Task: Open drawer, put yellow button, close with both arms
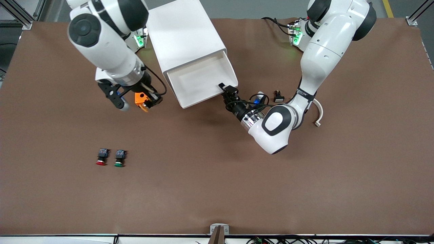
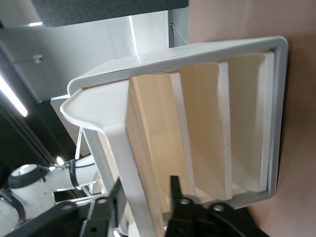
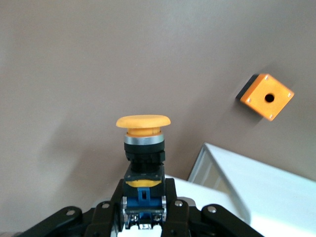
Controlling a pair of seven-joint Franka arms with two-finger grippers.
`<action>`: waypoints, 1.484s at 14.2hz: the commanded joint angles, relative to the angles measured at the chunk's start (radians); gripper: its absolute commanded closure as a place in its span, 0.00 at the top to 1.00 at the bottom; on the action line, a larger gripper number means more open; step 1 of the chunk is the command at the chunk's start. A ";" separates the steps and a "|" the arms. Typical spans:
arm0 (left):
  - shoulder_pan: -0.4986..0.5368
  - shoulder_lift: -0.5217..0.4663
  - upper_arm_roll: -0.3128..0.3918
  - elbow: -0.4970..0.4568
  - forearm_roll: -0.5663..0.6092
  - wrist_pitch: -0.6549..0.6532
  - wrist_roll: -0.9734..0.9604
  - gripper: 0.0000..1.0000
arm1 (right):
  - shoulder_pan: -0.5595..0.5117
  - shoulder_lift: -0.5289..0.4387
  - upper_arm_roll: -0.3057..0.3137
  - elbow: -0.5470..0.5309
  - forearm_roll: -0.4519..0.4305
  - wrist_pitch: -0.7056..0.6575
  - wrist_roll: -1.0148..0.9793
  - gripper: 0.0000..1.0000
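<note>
- Nearest the front camera: red-capped button (image 1: 101, 157) and green-capped button (image 1: 119, 158), side by side on the brown table (image 1: 217, 193), caps toward that camera, well apart from both grippers.
- Right gripper (image 3: 143, 210): hangs in the air over bare table beside the cabinet (image 1: 183, 34), toward the right arm's end.
- Grips the yellow button (image 3: 143, 136) by its black-blue body, fingers closed on either side.
- Yellow cap points straight out past the fingertips, white ring just under it.
- Yellow button sits nowhere but in this hand, clear of the table and not yet in the drawer (image 1: 198, 79).
- From that hand: drawer lies beside it, toward the left arm's end, pulled out of the cabinet with its white tray showing.
- Orange box (image 3: 267, 97) with a round hole lies on the table near this gripper, close to the cabinet's corner.
- Left gripper (image 1: 226, 89): sits at the drawer's front edge, at the corner toward the left arm's end.
- Fingers (image 2: 174, 190) stand apart, one on each side of the front wall, with a gap showing beside the wall.
- Beige fronts of the lower drawers (image 2: 202, 128) show under the pulled-out one in the left wrist view.
- Small black part (image 1: 278, 97) lies on the table near the left arm.
</note>
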 commanded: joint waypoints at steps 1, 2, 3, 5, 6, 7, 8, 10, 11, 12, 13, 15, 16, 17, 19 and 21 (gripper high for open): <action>0.012 0.000 0.001 0.032 -0.023 0.006 0.090 1.00 | 0.071 0.024 -0.014 -0.003 0.017 0.057 0.132 0.00; 0.012 0.000 0.000 0.036 -0.023 0.007 0.116 1.00 | 0.100 0.030 -0.014 -0.003 0.011 0.073 0.176 0.00; 0.012 0.000 0.000 0.058 -0.023 0.007 0.147 1.00 | 0.132 0.048 -0.016 -0.001 0.007 0.090 0.222 0.00; 0.014 0.001 0.000 0.091 -0.021 0.007 0.265 1.00 | 0.190 0.068 -0.016 -0.004 0.003 0.128 0.322 0.00; 0.019 0.001 0.001 0.104 -0.020 0.007 0.350 1.00 | 0.220 0.080 -0.016 -0.004 -0.009 0.137 0.363 0.00; 0.025 0.000 0.001 0.105 -0.016 0.007 0.441 1.00 | 0.250 0.091 -0.016 -0.006 -0.035 0.153 0.417 0.00; 0.029 -0.003 0.004 0.108 -0.010 0.007 0.548 1.00 | 0.278 0.105 -0.016 -0.007 -0.052 0.168 0.465 0.00; 0.023 -0.005 0.067 0.139 -0.010 0.009 0.700 1.00 | 0.315 0.123 -0.016 -0.007 -0.058 0.185 0.532 0.00; 0.017 -0.006 0.095 0.151 -0.010 0.009 0.768 1.00 | 0.332 0.130 -0.016 -0.006 -0.059 0.191 0.566 0.00; 0.014 -0.020 0.119 0.161 -0.006 0.010 0.844 1.00 | 0.341 0.133 -0.016 -0.006 -0.063 0.193 0.588 0.00; 0.012 -0.035 0.133 0.162 0.034 0.012 0.936 1.00 | 0.352 0.137 -0.016 -0.007 -0.064 0.191 0.611 0.00; 0.011 -0.074 0.136 0.161 0.124 0.042 1.073 1.00 | 0.375 0.146 -0.016 -0.007 -0.064 0.191 0.651 0.00; 0.012 -0.085 0.136 0.161 0.164 0.064 1.106 1.00 | 0.387 0.154 -0.016 -0.007 -0.064 0.191 0.672 0.00; 0.012 -0.098 0.136 0.161 0.213 0.084 1.126 1.00 | 0.401 0.157 -0.016 -0.009 -0.066 0.191 0.683 0.00; 0.009 -0.140 0.130 0.159 0.339 0.162 1.185 1.00 | 0.422 0.177 -0.016 -0.009 -0.072 0.191 0.686 0.00; 0.002 -0.180 0.116 0.155 0.460 0.241 1.241 1.00 | 0.435 0.186 -0.016 -0.009 -0.086 0.193 0.707 0.00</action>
